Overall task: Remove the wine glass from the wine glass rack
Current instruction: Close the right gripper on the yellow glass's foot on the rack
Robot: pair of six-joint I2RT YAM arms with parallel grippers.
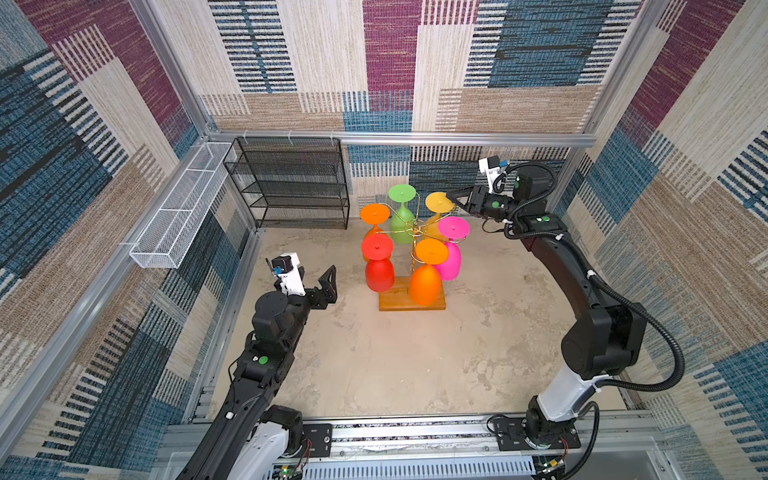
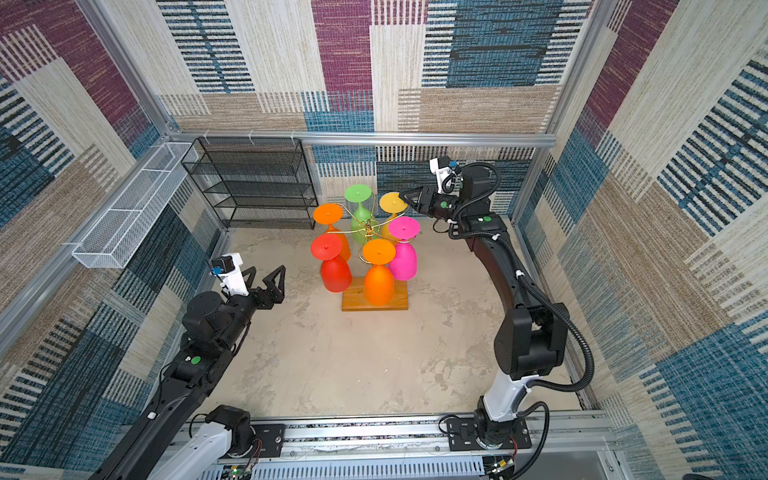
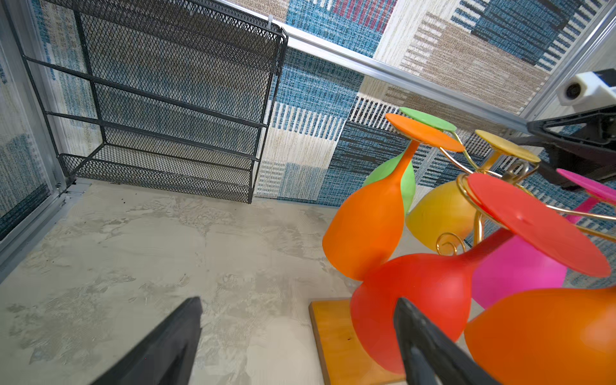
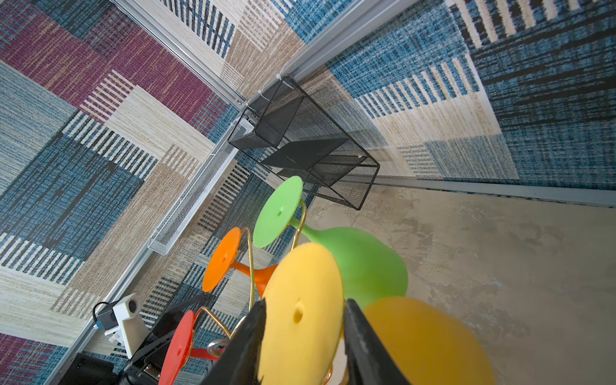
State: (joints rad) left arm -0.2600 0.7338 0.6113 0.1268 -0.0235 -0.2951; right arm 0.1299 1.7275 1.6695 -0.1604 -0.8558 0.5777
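The wine glass rack [image 1: 415, 227] [image 2: 368, 227] is a gold pole with curled wire arms on a light-wood base [image 1: 390, 302] [image 3: 336, 333]. Several coloured wine glasses hang from it upside down. My right gripper [image 1: 451, 197] [image 2: 405, 197] [image 4: 305, 303] reaches in from the back right. Its two black fingers press on opposite edges of the round foot of the yellow wine glass [image 1: 439, 202] [image 2: 393, 202] [image 4: 300, 313], which still hangs on its arm. My left gripper [image 1: 316, 276] [image 2: 267, 272] [image 3: 299, 301] is wide open and holds nothing, left of the red glass [image 1: 379, 270] [image 3: 423, 300].
A black mesh shelf unit [image 1: 291, 183] [image 2: 257, 183] stands against the back wall. A long white wire basket [image 1: 183, 208] [image 2: 129, 216] hangs on the left wall. Green [image 1: 402, 216], pink [image 1: 451, 257] and orange [image 1: 426, 282] glasses crowd round the yellow one.
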